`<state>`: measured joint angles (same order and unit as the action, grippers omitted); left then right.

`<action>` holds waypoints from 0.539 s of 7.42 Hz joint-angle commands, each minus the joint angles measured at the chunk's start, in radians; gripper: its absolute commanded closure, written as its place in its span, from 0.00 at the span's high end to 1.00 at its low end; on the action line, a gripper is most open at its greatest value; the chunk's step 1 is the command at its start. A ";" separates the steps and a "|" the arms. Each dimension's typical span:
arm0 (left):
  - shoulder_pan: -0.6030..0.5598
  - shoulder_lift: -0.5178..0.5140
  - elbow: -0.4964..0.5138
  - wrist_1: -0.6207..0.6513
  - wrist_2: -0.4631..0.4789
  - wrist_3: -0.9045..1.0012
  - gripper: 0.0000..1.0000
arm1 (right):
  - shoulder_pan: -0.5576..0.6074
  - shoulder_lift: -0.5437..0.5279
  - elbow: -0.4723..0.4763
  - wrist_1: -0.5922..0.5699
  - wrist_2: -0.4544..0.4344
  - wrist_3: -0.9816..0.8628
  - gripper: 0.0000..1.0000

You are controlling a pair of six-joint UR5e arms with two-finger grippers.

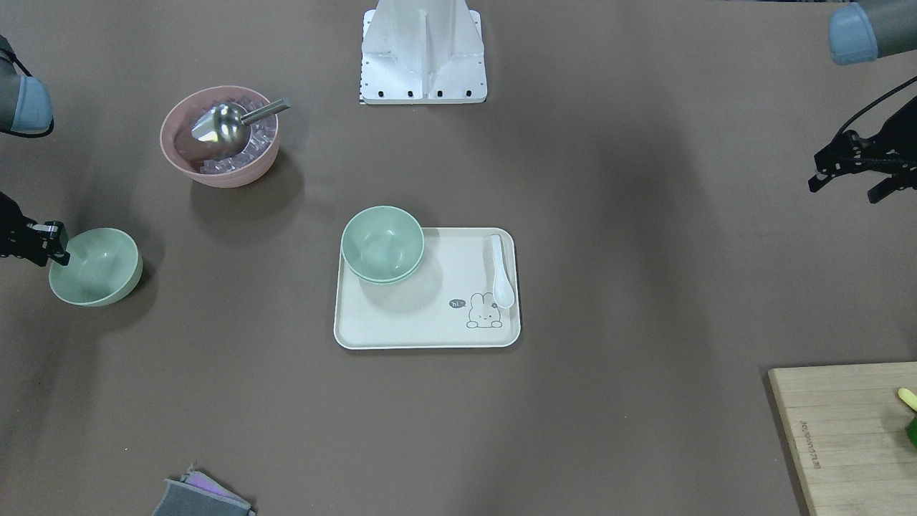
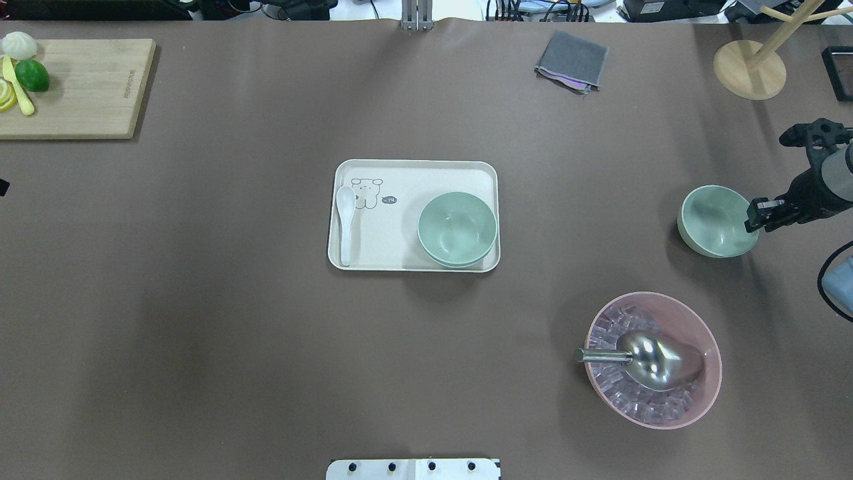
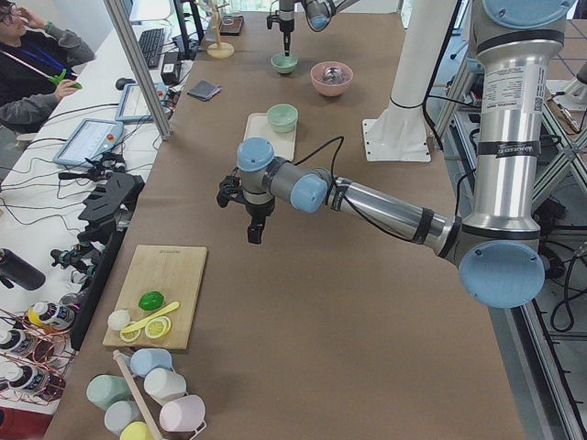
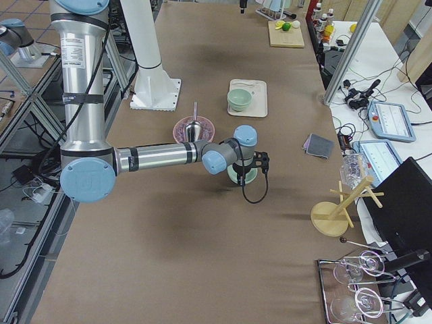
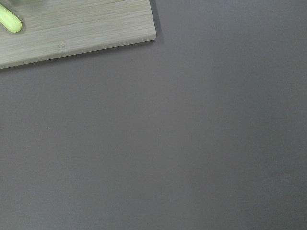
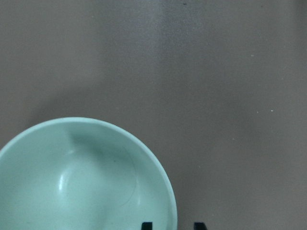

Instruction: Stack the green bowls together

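Right end effector [image 1: 61, 251] meets the rim of the lone green bowl [image 1: 95, 266] at one end of the bench [image 1: 609, 287] in the front-facing view. The nested green bowls [image 1: 382, 244] sit well apart, on a corner of the cream tray [image 1: 430, 333]. Left end effector [image 1: 849, 179] hangs over bare bench at the other end. Its jaws stand wide open.

The overhead view shows a pink bowl [image 2: 653, 360] of ice with a metal scoop [image 2: 640, 360] near the lone bowl. A sound grasp would pinch the wall firmly. The bowl should then rise high, keep level, centre over the nested pair, and be let go only once seated.

From the left side, the right arm is far and small, so its contact with the bowl cannot be made out.

From the right side, the wrist covers most of the lone bowl.

The left wrist view shows only bare bench and a corner of a wooden cutting board [image 5: 72, 28] with a yellow-green knife handle on it. No fingers appear.

The right wrist view cuts off all but two dark fingertips [image 6: 146, 225] at the bottom edge. One lies inside the bowl's rim and one outside, narrowly apart. A gap seems to remain on each side, so the rim is probably not yet pinched.
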<state>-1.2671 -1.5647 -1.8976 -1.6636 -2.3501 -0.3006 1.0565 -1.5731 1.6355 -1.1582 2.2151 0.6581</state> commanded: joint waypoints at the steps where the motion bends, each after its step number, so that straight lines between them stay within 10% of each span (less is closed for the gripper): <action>1: 0.000 0.000 0.000 -0.001 0.000 0.000 0.99 | -0.003 -0.001 -0.002 0.000 0.000 0.000 0.34; 3: -0.001 0.000 -0.001 0.001 0.000 0.000 0.99 | -0.001 -0.001 -0.002 0.000 0.001 0.000 0.00; 4: -0.002 0.000 -0.003 0.001 -0.002 0.000 0.99 | -0.001 0.004 -0.002 0.000 0.002 0.000 0.00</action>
<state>-1.2678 -1.5647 -1.8989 -1.6634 -2.3504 -0.3007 1.0552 -1.5732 1.6333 -1.1582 2.2160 0.6581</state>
